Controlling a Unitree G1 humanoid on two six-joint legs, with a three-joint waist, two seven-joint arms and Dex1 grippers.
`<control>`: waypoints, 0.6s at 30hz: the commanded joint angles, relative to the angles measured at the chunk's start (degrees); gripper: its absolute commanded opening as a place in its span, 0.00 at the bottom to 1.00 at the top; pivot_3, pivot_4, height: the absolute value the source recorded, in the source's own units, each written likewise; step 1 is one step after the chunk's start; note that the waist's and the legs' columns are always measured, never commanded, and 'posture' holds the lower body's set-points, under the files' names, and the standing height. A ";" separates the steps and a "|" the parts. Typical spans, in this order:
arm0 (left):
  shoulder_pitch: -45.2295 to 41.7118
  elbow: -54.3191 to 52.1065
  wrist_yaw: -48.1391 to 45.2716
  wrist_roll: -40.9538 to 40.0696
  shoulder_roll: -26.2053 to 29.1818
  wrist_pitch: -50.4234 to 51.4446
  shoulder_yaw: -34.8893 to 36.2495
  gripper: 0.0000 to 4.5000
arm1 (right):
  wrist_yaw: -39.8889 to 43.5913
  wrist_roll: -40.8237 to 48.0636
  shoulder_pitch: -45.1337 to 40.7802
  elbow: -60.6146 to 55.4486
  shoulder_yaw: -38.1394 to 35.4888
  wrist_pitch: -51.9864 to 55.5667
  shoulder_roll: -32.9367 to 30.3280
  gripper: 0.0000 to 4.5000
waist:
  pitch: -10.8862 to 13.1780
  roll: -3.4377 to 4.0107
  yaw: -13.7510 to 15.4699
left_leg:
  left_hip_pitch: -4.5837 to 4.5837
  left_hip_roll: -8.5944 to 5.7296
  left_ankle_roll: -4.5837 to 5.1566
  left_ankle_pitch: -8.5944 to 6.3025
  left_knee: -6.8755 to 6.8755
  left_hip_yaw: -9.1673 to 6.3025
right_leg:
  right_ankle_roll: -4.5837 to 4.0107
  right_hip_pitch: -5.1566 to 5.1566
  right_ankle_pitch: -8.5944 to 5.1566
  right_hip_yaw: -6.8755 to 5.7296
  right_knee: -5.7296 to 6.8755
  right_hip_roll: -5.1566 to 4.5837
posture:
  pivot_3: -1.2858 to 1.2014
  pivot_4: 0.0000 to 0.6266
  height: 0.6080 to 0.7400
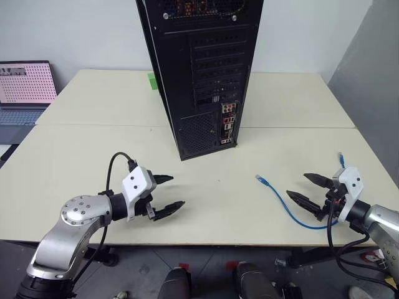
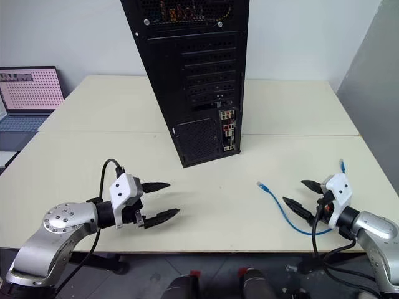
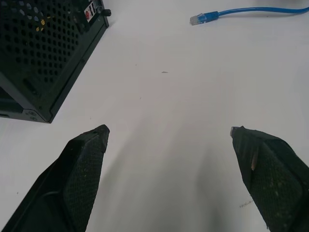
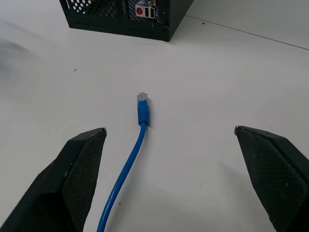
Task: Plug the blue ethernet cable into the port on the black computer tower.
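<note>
Because both the left gripper [image 1: 167,194] and right gripper [image 1: 307,189] gape empty at the frame's bottom, the blue ethernet cable [image 1: 283,199], lying slack lower right on the surface [image 1: 218,205], could skid aside under a clumsy pinch.

Two pale cream benches [image 1: 93,149] stand pushed together, their seam running straight across the middle of the surface, and the matte tops lie under soft, even light with faint shadows. Behind them rises a plain white wall [image 1: 81,31], and a grey panel [image 1: 374,75] closes the right side. At the far left an open laptop [image 1: 24,93] sits on a lower surface, its screen showing a pink dotted pattern. A small green object [image 1: 151,80] lies on the far bench. Below the near edge, dark floor [image 1: 212,261] shows.
</note>
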 commanded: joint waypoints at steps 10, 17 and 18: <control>-0.84 -2.70 -0.64 -1.41 0.22 1.16 -1.75 0.96 | -2.28 1.20 0.34 -4.95 -0.77 2.83 0.36 1.00 | 0.00 0.00 0.01 | 0.00 0.00 0.00 0.00 0.01 0.00 | 0.00 0.00 0.00 0.00 0.01 0.00 | 0.52 0.24 1.00; -4.49 -2.32 -0.46 0.06 -0.46 1.85 -6.23 0.96 | -6.85 -1.57 -1.06 -7.51 3.55 6.23 2.11 1.00 | 0.00 0.00 0.00 | 0.00 0.00 0.00 0.00 0.02 -0.01 | 0.00 0.00 0.00 0.00 0.02 0.00 | 0.52 0.24 1.00; -5.63 -1.68 -0.73 0.47 -0.65 1.56 -7.19 0.96 | -7.38 -2.78 -1.99 -6.49 5.11 5.59 2.69 1.00 | 0.00 0.00 0.00 | 0.00 0.00 0.00 0.00 0.02 -0.01 | 0.00 0.00 0.00 0.00 0.02 0.00 | 0.52 0.24 1.00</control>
